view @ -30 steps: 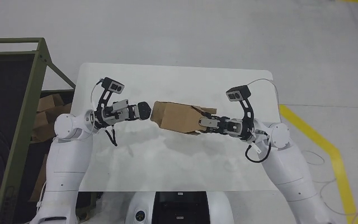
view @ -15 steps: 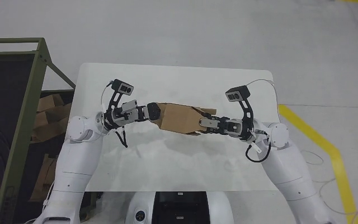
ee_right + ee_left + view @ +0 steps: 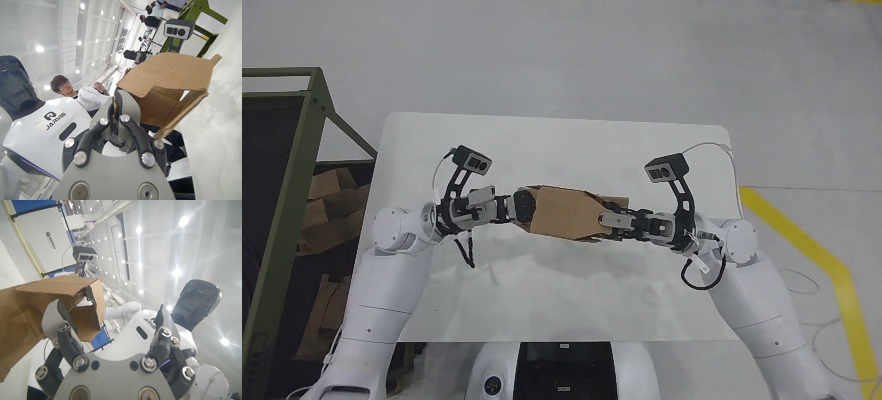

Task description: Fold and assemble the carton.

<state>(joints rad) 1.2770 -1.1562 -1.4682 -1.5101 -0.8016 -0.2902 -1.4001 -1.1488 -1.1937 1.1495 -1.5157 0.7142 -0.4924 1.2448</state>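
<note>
The carton [image 3: 562, 212] is over the middle of the tabletop [image 3: 542, 150], stretched between my two arms. Its long axis runs side to side across me on a slight slant, so the end by my left arm sits a little farther from my body than the end by my right. It is a brown cardboard sleeve, open at both ends, and each open mouth faces one of my wrists. Its underside is clear of the tabletop.

My right claw [image 3: 114, 100] is clenched on the carton. Its two fingers are pinched together on the ragged edge of one wall at the right-hand mouth. In the right wrist view the carton [image 3: 170, 75] opens away from that grip, and its inside is in shadow.

My left claw [image 3: 110, 306] is spread wide at the opposite mouth and grips nothing. One finger [image 3: 64, 313] lies against the cardboard where an end flap folds inward. The other finger [image 3: 160, 321] stands well apart from the carton [image 3: 28, 313].

From above, my left claw [image 3: 522, 205] meets the carton's left end and my right claw [image 3: 604, 220] holds its right end.

Beside the tabletop on my left stands a green-framed cart [image 3: 317, 100] with loose cardboard pieces [image 3: 327, 200] in it.
</note>
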